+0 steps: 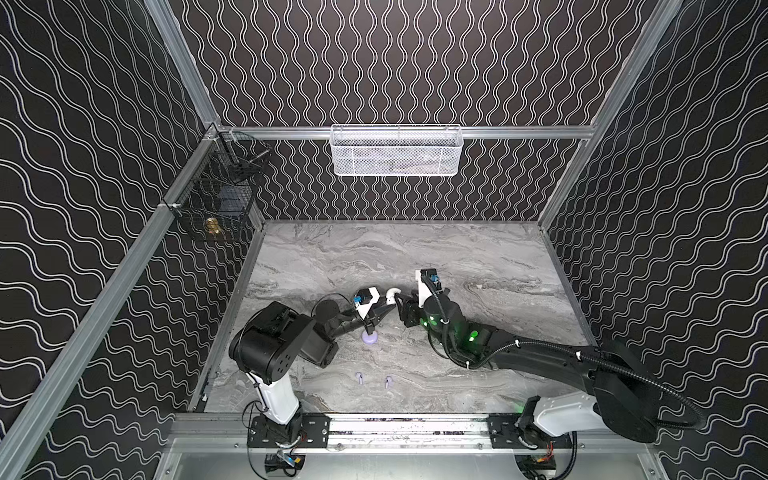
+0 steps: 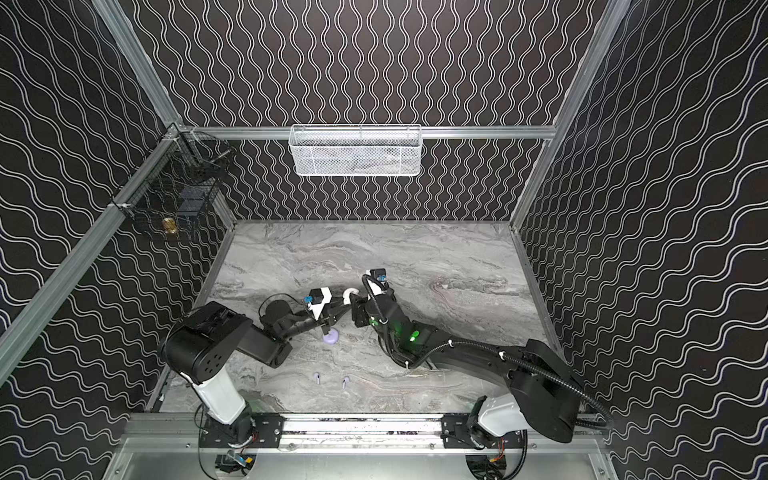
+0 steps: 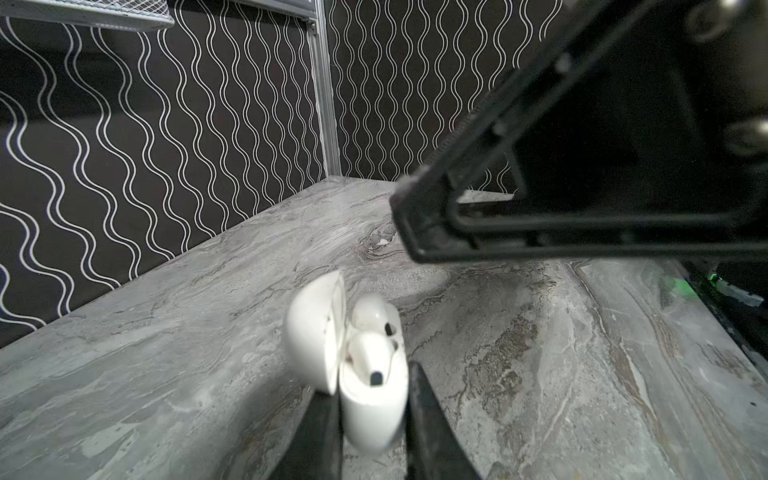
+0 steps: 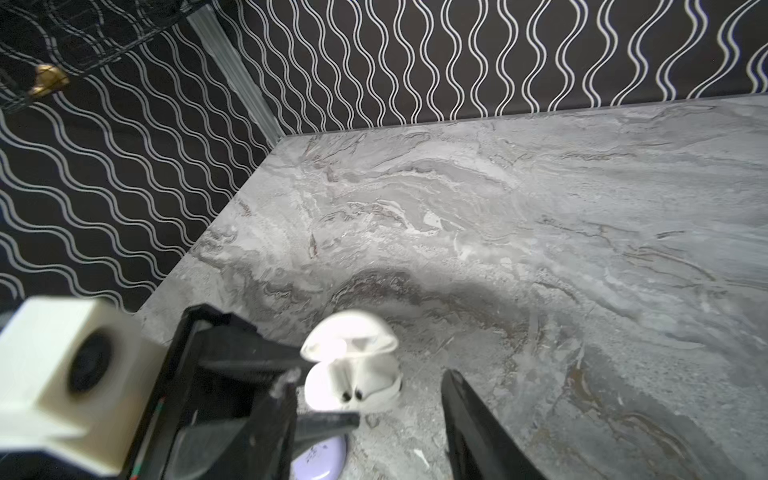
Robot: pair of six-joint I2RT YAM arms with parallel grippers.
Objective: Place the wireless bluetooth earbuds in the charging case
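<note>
Left pincer [image 3: 372,390] clamped on white case [image 3: 374,415], lid open, white buds [image 3: 368,349] seated; right pincer [image 4: 403,399] apart, empty, just beside it; lavender buds [image 1: 359,377] lie on counter [image 1: 478,257] well back toward the arm bases, free right pincer likely works on white case

This is a robot test cell in a laboratory: aluminium frame rails [image 1: 270,132] hold wave-patterned wall panels [image 1: 415,62] around my marble-look tabletop [image 1: 478,257], and at bottom centre of both top views my arms [image 1: 270,345] are bolted on a metal rail [image 1: 407,428].
</note>
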